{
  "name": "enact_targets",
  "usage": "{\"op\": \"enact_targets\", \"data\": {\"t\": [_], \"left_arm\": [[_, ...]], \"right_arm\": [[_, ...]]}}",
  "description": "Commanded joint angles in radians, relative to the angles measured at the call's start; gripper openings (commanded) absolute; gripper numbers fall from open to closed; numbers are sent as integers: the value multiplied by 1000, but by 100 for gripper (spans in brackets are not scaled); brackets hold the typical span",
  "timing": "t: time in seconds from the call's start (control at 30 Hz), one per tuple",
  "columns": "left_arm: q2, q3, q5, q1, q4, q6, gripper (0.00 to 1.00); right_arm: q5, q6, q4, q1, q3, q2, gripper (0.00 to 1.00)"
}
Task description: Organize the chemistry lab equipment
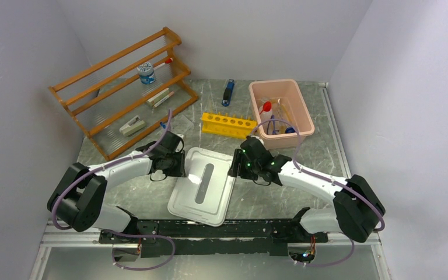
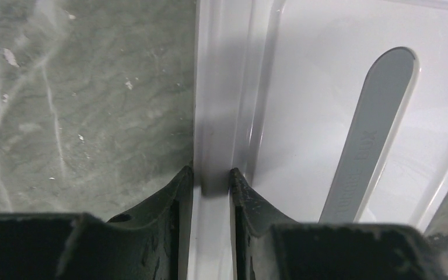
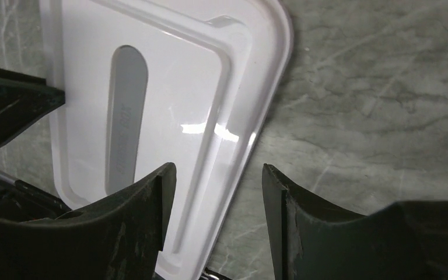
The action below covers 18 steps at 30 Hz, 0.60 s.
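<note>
On the tabletop point(image 1: 268, 198) the white lid point(image 1: 204, 186) lies flat, probably light, stiff and slick, so best pinched at its raised rim, near the pink bin point(image 1: 294, 93) holding the red-capped squeeze bottle point(image 1: 266, 114), with the left gripper point(image 2: 211, 178) clamped on its left rim and the right gripper point(image 3: 219, 175) spread astride the right.

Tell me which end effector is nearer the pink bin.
Right. The right end effector is at the right edge of the white lid, just in front of the pink bin; the left end effector grips the lid's left edge, farther away.
</note>
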Motion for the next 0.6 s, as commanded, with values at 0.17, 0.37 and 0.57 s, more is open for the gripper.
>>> {"op": "enact_targets", "data": {"t": [0.17, 0.37, 0.57], "left_arm": [[-99, 61, 113, -9, -41, -64, 5], [-133, 76, 124, -9, -50, -75, 5], [-127, 42, 122, -8, -14, -78, 5]], "right_arm": [[4, 75, -7, -41, -77, -59, 59], [-94, 41, 104, -48, -127, -70, 59], [-252, -87, 348, -59, -218, -136, 62]]}}
